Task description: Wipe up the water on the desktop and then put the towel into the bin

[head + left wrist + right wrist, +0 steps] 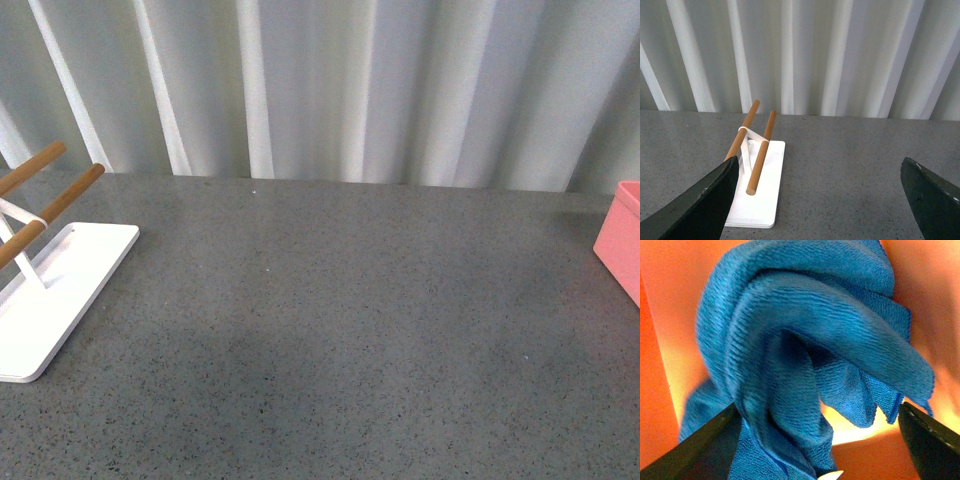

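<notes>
Towel (805, 355) fills the right wrist view, a bunched blue terry mass loose beyond the two dark fingers of the right gripper (817, 450), with salmon-pink bin (660, 340) walls glowing all around it, so I judge the cloth is inside or just over the bin's mouth. The fingers stand well apart at the picture's lower corners, and no part of them is pinching the cloth. In the front view the desktop (340, 330) lies dark grey and speckled, with no puddle or shine that I can make out, which suggests the wiping is done. The bin shows there only as a pink corner at about three o'clock, and neither arm appears. The white rack (60, 290) with its wooden bars sits at nine o'clock, bare of cloth. The left gripper (817, 200) hovers above the desktop with fingers spread wide, holding nothing, the rack in front of it. What is left, as I read it, is pulling the right arm clear.
</notes>
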